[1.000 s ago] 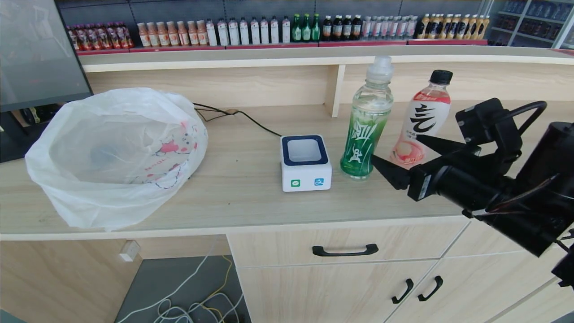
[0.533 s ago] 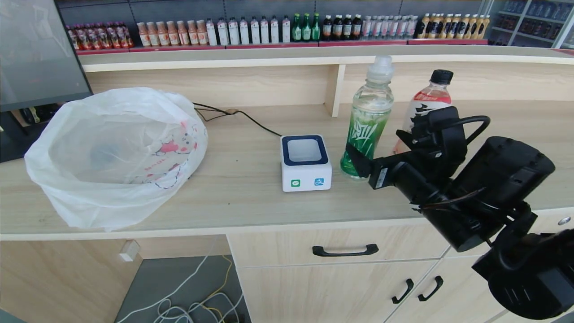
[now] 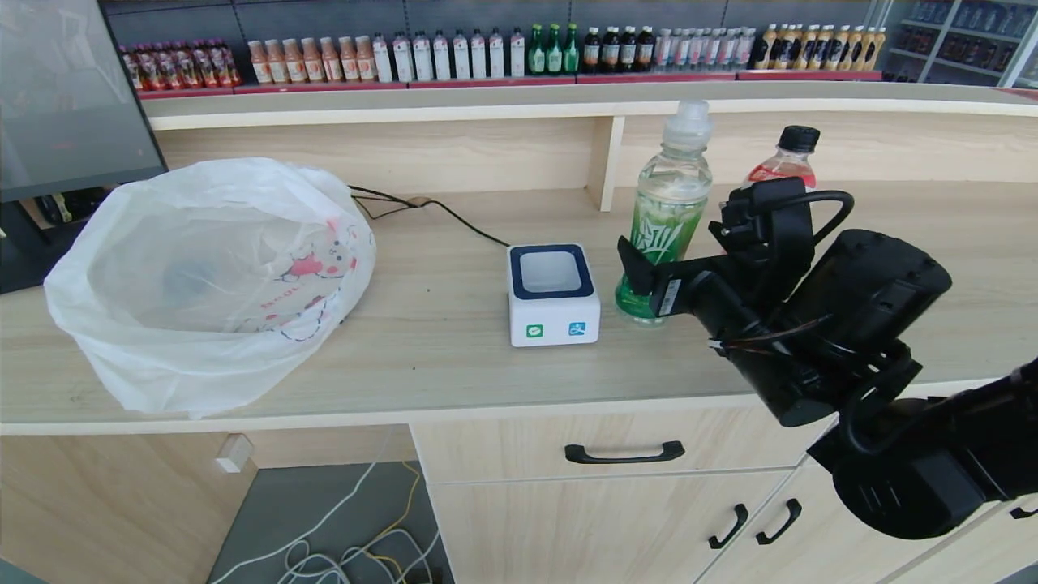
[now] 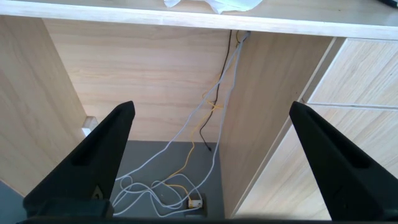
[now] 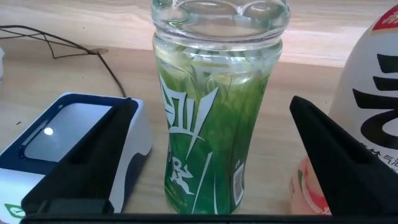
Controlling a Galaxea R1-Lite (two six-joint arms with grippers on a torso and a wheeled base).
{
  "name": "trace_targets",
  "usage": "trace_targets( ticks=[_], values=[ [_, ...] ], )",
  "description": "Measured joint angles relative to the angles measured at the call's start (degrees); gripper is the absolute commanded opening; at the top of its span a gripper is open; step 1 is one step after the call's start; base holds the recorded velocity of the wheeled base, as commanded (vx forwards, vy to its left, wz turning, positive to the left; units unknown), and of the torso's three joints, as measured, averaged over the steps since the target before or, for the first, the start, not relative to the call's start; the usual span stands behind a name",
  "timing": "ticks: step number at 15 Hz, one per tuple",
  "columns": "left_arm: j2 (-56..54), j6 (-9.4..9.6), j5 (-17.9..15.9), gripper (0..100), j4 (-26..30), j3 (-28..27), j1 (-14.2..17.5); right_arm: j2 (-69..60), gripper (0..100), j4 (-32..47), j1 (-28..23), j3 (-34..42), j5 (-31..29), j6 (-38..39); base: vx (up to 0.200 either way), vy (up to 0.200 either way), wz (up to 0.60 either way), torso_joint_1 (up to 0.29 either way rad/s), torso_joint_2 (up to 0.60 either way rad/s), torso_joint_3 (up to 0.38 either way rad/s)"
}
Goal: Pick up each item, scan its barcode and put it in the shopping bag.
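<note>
Green bottle (image 3: pixel 665 235) is standing upright on the bench (image 3: pixel 438 324), right of the middle and just beside the white scanner (image 3: pixel 554 294). Rows of drinks are lining a shelf (image 3: pixel 486 82) in the room behind. The right gripper (image 5: pixel 211 106) is hovering level with the green bottle, its fingers spread wide, one on each side, with gaps showing. Its arm is covering most of the white-and-pink bottle (image 3: pixel 782 162), which is standing just beside the green one. The left gripper (image 4: pixel 211 106) is hanging below the bench's front edge, fingers wide apart, above floor cables (image 4: pixel 174 180). The shopping bag (image 3: pixel 211 276) is sitting open toward the left end. A dim shape inside it is too faint to make out.
</note>
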Motion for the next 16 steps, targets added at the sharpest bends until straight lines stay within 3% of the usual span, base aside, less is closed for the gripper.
trace_targets(
  ticks=[16],
  values=[
    [0.00, 0.00, 0.00, 100, 0.00, 0.00, 0.05, 5.95, 100, 0.39, -2.19, -8.08, 0.52, 2.97, 0.000, 0.000, 0.00, 0.000, 0.00, 0.000]
  ],
)
